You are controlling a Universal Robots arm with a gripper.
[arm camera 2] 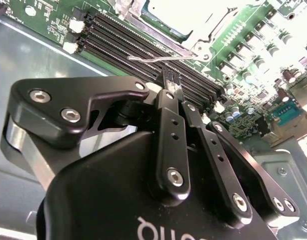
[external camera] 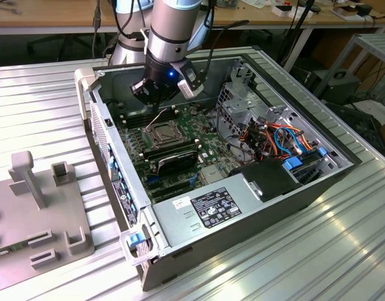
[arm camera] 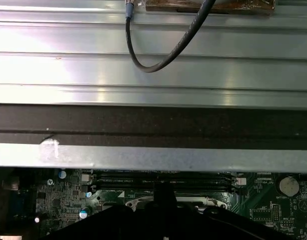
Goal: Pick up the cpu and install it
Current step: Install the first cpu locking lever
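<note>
Green motherboard [external camera: 202, 118], black memory slots [arm camera 2: 138, 42], black gripper [arm camera 2: 171, 82], silver screw heads [arm camera 2: 175, 177], orange, blue, red cables [external camera: 277, 135], ribbed silver bench [external camera: 318, 251], grey power supply [external camera: 180, 229], white label [external camera: 219, 204].

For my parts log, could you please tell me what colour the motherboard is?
The motherboard is green, shown best in the second wrist view.

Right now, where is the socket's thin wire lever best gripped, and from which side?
I would grip the lever near its kinked free end, coming down from above and pinching across the wire. It is a thin rod that seems to slant up off the socket, so its end looks clear, and the kink should stop slipping.
</note>
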